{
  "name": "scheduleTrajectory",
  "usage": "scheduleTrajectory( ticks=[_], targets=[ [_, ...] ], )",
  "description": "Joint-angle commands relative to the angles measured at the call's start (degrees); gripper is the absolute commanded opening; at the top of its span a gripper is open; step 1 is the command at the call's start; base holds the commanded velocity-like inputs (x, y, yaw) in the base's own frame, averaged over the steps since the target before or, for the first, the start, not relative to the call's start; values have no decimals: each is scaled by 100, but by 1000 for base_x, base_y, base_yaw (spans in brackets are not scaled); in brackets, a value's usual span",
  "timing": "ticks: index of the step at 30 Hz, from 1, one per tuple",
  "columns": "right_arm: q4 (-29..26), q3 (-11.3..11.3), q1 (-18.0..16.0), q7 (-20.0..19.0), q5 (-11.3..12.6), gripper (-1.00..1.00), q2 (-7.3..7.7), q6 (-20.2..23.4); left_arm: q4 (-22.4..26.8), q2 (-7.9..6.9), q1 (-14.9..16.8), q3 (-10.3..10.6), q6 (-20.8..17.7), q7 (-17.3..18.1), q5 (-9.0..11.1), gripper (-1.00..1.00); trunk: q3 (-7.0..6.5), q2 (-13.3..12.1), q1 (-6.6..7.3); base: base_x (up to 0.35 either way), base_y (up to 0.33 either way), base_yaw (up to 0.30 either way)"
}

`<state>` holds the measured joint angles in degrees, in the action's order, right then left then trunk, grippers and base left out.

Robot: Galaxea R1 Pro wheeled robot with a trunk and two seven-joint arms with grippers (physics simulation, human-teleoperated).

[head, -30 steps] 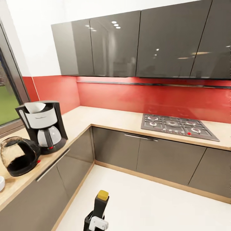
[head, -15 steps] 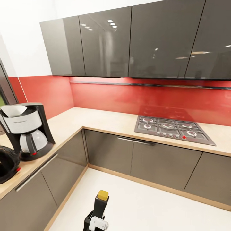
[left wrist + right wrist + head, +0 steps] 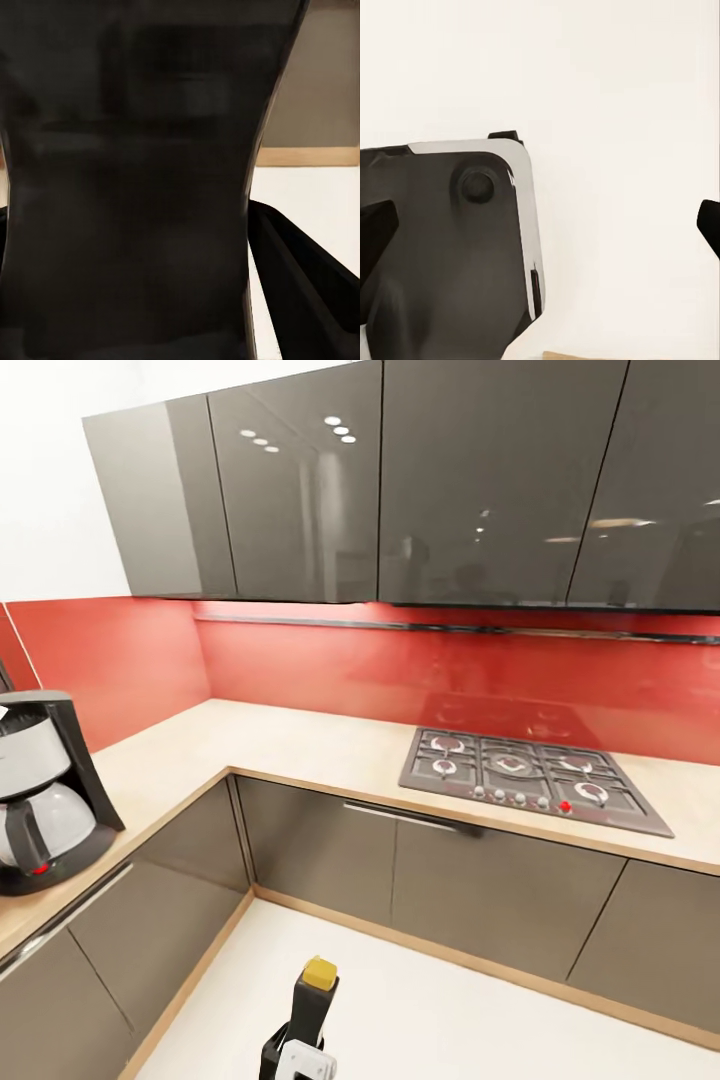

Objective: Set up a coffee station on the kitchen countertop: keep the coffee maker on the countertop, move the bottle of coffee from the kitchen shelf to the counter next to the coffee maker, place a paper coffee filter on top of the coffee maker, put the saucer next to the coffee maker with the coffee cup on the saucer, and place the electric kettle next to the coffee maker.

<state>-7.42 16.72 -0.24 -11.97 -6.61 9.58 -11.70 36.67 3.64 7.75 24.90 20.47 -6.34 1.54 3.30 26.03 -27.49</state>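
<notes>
The coffee maker [image 3: 45,800] stands on the kitchen countertop [image 3: 300,745] at the far left of the head view, cut off by the picture's edge. A white sliver at its top edge may be the paper coffee filter; I cannot tell. Low in the middle, over the floor, my left gripper [image 3: 296,1052] is shut on the bottle of coffee [image 3: 315,1000], dark with a yellow cap and upright. In the left wrist view the dark bottle [image 3: 127,187] sits close against one finger [image 3: 307,285]. My right gripper [image 3: 540,225] is open over the floor. The saucer, coffee cup and electric kettle are out of view.
A gas hob [image 3: 525,775] is set into the countertop's back run at the right. Dark grey base cabinets [image 3: 430,880] run under the L-shaped top, glossy wall cabinets [image 3: 400,490] above a red splashback. White floor [image 3: 450,1010] lies between me and the corner.
The head view has swung right: the coffee maker slid to the left edge and the kettle left the picture. The bottle stays in my left gripper as before.
</notes>
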Motion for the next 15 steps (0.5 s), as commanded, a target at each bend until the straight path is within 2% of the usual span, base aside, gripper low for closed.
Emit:
scheduleTrajectory(
  ticks=[1, 9, 15],
  targets=[
    [-1, 51, -2, -25, -60, 100, 0, -16, -2, -4, 7, 34, 18, -52, 1, -100, 11, 11, -5, 236, -253, 0],
    [4, 51, -2, -25, -60, 100, 0, -16, -11, -4, 7, -15, 18, -90, 13, -100, 11, 11, -5, 201, -264, 11],
    [4, 51, -2, -25, -60, 100, -16, -16, -11, -4, 7, -37, 24, -314, 37, -100, 11, 11, -5, 35, -290, 209]
  ],
)
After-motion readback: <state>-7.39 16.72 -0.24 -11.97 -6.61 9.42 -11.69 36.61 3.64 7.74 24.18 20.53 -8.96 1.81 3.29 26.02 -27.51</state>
